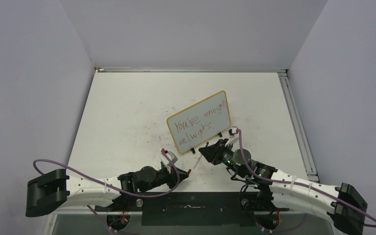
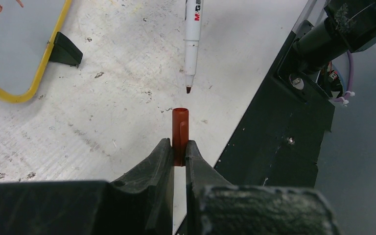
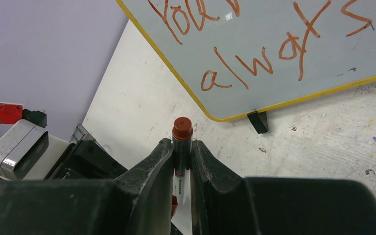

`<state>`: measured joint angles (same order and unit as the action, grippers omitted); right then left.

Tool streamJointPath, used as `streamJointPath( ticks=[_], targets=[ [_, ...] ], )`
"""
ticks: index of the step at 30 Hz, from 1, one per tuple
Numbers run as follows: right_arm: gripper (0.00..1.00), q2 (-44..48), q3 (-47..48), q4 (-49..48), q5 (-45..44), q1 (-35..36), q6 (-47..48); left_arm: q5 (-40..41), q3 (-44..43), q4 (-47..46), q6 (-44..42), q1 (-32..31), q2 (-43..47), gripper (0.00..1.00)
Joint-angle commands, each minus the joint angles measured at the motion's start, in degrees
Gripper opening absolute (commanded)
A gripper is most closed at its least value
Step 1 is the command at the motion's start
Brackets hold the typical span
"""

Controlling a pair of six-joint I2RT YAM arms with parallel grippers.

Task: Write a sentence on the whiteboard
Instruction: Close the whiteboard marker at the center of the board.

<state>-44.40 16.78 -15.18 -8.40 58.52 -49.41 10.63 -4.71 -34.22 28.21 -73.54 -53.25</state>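
Left pincer (image 2: 178, 147), nearest the left wrist camera, is closed on a red cap (image 2: 179, 125), whose open mouth points away from the fingers. Directly ahead of it, apart by a clear gap, is the bare tip of the marker (image 2: 192, 44). The pen's long axis runs nearly in line with the cap but sits slightly to one side of the mouth. Right pincer (image 3: 181, 147) is clamped on the pen's barrel, the red butt end facing the whiteboard (image 3: 254, 93) and the tip facing the left arm. Both pincers meet close to the near edge of the tabletop (image 1: 127, 112), about midway along it. The whiteboard stands just beyond them, right of centre, propped on small black feet. The sentence (image 3: 254, 61) is on it in red, in two lines. Judgement: writing appears done and recapping is next. That calls for correcting the small sideways offset, then closing along the shared axis. Either arm is equally near.
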Motion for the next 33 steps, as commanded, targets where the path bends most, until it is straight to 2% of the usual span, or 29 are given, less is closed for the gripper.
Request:
streamJointPath(
  ticks=[1,33],
  targets=[
    [0.05,-0.4,0.2,-4.6,-0.3,0.3,-0.5,-1.3,-0.3,-4.3,-0.8,-0.6,-0.1,0.0],
    [0.05,-5.0,-0.1,-9.2,3.3,0.2,-0.9,-0.5,0.0,-4.6,-0.4,-1.1,0.2,0.0]
  ],
)
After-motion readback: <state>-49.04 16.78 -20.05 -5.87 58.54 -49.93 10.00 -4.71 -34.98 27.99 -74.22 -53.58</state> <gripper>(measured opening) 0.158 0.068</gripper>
